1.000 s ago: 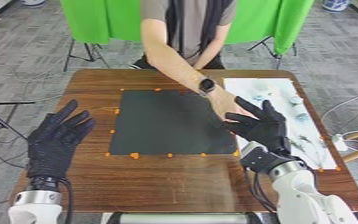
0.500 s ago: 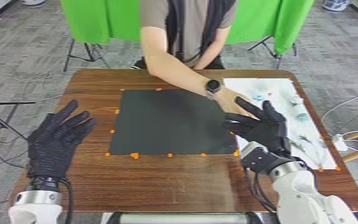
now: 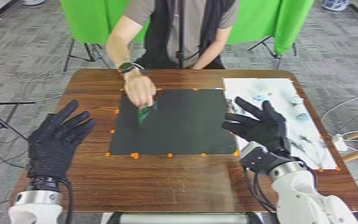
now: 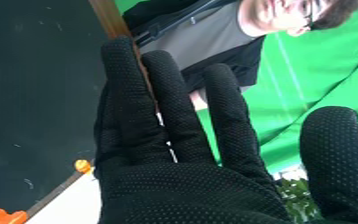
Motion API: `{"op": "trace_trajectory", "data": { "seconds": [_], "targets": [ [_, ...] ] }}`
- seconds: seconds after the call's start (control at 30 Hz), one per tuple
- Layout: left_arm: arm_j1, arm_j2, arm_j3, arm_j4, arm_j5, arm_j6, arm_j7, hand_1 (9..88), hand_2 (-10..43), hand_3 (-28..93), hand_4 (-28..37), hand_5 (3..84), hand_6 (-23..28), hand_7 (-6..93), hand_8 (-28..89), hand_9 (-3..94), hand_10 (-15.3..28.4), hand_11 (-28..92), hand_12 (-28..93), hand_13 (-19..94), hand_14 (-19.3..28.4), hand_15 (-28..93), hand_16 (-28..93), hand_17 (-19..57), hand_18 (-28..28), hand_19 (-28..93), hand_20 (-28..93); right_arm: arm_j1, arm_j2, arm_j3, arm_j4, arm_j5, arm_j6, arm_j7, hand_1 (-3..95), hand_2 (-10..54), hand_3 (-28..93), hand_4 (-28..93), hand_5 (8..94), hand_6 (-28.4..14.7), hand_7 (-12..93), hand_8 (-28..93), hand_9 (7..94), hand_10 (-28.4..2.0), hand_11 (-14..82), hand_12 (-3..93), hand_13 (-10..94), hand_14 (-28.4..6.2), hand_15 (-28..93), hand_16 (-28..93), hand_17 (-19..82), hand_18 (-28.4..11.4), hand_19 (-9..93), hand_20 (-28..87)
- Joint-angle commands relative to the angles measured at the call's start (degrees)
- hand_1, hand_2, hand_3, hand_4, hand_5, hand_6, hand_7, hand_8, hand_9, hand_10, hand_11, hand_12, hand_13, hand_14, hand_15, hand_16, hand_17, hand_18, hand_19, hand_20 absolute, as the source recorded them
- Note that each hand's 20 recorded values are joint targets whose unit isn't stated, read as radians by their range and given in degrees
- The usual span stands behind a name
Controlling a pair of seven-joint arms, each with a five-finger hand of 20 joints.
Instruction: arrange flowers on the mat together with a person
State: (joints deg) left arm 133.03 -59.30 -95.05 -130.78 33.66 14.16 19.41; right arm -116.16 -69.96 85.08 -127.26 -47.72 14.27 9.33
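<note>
A person's R hand (image 3: 140, 91), w/ a round dark watch (image 3: 129, 67) on the wrist, is over the far L part of the flat square black mat (image 3: 171, 130), fingers gripping a dark green leafy stem (image 3: 145, 114). The stem hangs from the fingertips over the mat, near its far L corner; can't tell if it touches the mat. Person's other arm (image 3: 213, 50) is down at the far edge of the brown wooden worktop (image 3: 175, 185).

Robot's L hand (image 3: 53, 145), black fabric glove, is L of the mat, fingers extended & spread a bit, grasping 0 things. Robot's R hand (image 3: 266, 131), same type of glove, is at the mat's R side, partly in front of the long white sheet (image 3: 238, 84); fingers relaxed & apart, thumb out, also 0 things held.

Pale blue & white flowers (image 3: 261, 95) lie on the sheet's far part, thin green stems (image 3: 307, 140) on its nearer part, R of robot's R hand.

Small orange markers (image 3: 135, 155) are dotted along the mat's edges.

R wrist view: robot's R hand (image 4: 184, 190) w/ fingers straight, palm w/ nothing in it; 2 orange markers by the mat's edge, bright green curtain (image 4: 286, 65) behind the person.
</note>
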Motion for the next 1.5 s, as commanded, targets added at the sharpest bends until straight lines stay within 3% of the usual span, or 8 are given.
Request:
{"op": "trace_trajectory", "data": {
  "seconds": [0.03, 0.43, 1.13, 1.5],
  "targets": [
    [0.6, -0.43, -0.03, -0.12, 0.08, -0.1, -0.56, 21.6, 9.1, 77, -28.3, 39.0, 11.4, 10.0, -8, 38.8, 23.2, 26, 10, 30, 28.4, 52, -11, -4.9, 27.0, 69, -14, -0.5, 0.0, -0.1, -0.5, 0.1, 0.4, -0.3, 5.4, 22.3, 77, -28, 47.2, -3.7, 11, -12, 55.3, -22.7, 15.4, 10.9, 45, -23.5, 45, 6, 7, -19.9, 57, 14],
    [0.1, -0.5, 0.12, 0.11, 0.3, -0.64, -0.81, 21.6, 9.2, 77, -28.3, 39.0, 11.4, 9.9, -8, 38.7, 23.2, 26, 10, 30, 28.4, 52, -11, -4.9, 27.0, 70, -14, -0.5, -0.2, -0.1, -0.5, -0.1, 0.1, 0.1, 5.3, 22.5, 78, -28, 47.3, -3.6, 11, -12, 55.3, -22.8, 15.5, 10.9, 45, -23.5, 45, 6, 7, -19.9, 58, 14],
    [0.3, -0.49, -0.03, 0.08, 0.22, -0.33, -0.93, 21.6, 9.1, 77, -28.3, 39.0, 11.4, 10.0, -8, 38.9, 23.2, 27, 10, 30, 28.4, 52, -11, -5.0, 27.0, 69, -14, -0.5, 0.3, -0.1, -0.7, -0.2, 1.0, -0.3, 5.5, 22.2, 78, -28, 47.2, -3.6, 11, -12, 55.4, -22.7, 15.6, 10.9, 45, -23.4, 46, 6, 7, -19.9, 58, 14],
    [0.2, 0.42, 0.45, 0.27, -0.42, -0.13, 0.65, 21.7, 9.2, 76, -28.3, 39.0, 11.4, 10.0, -8, 38.7, 23.2, 26, 10, 30, 28.4, 52, -11, -5.0, 27.0, 69, -14, 0.1, 0.9, 0.6, -0.6, -1.3, 0.7, -0.7, 6.4, 21.2, 79, -28, 47.3, -3.6, 11, -12, 56.4, -22.9, 17.0, 11.3, 46, -23.3, 46, 6, 7, -19.9, 58, 14]
  ]
}}
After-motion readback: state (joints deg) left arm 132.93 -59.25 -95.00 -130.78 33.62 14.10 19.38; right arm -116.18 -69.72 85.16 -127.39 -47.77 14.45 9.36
